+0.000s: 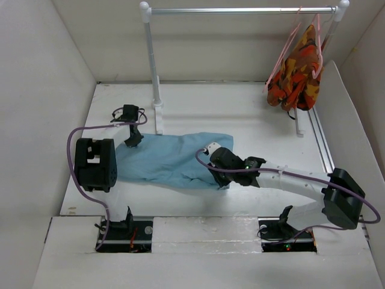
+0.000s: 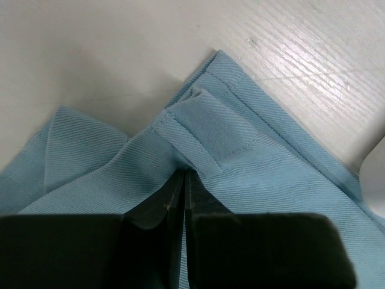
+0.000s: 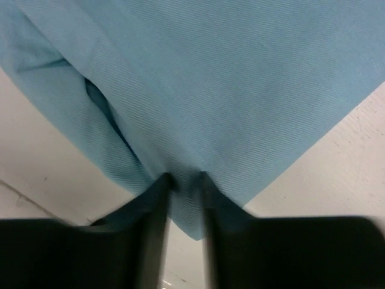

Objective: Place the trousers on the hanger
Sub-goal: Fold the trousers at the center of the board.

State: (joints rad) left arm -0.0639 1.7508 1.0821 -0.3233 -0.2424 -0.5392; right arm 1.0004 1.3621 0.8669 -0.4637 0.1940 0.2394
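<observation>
1. From above, the trousers (image 1: 171, 158) lie flat on the white counter (image 1: 240, 108). They are in the middle and spread from left to right.
2. My left arm (image 1: 95, 164) reaches to the far left corner of the trousers. My right arm (image 1: 295, 179) comes in from the right, down to their near right edge.
3. Far off on the right, the hanger (image 1: 283, 54) hangs on the rail (image 1: 240, 10). It is just beside an orange and red garment (image 1: 301, 78) and well apart from the trousers.
4. In the left wrist view, blue cloth fills most of the picture. A belt loop (image 2: 198, 135) is sewn on near the cloth's edge, and bare counter shows beyond that edge.
5. My left jaws are clenched tight. The two black fingers (image 2: 156, 211) meet right at the near end of the belt loop and pinch the trousers there. Little creases in the cloth run in to the tips.
6. In the right wrist view, a corner of the trousers points toward me, with the counter on both sides of it.
7. That corner sits between the fingers (image 3: 150, 205) of my right jaws. The fingers stand a little apart and each one touches the cloth. I cannot tell if they squeeze it or only sit around it.
</observation>
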